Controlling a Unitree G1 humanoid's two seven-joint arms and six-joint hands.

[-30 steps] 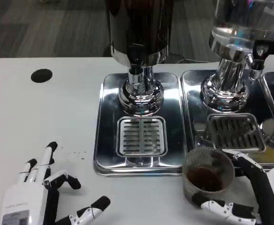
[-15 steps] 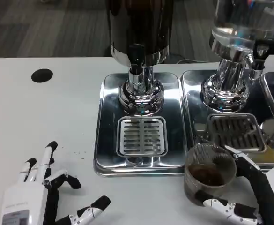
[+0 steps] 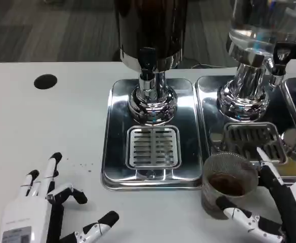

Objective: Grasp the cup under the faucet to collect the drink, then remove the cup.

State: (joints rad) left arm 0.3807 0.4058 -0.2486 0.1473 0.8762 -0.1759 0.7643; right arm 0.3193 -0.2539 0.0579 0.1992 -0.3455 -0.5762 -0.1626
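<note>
Cup (image 3: 230,185) sits at the front right, on the table (image 3: 46,121) just before the right drip tray (image 3: 208,101), right hand (image 3: 274,212) around it from the right. Left drip tray (image 3: 118,152) lies left of it, under the centre dispenser (image 3: 150,35). Second dispenser (image 3: 256,45) stands behind the cup. Left hand (image 3: 41,212) rests front left. Table hole (image 3: 45,81) far left, behind.

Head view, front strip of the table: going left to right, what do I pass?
Left hand, resting open on the white table → front edge of the steel drip tray → clear cup holding dark drink → right hand, open around the cup.
</note>
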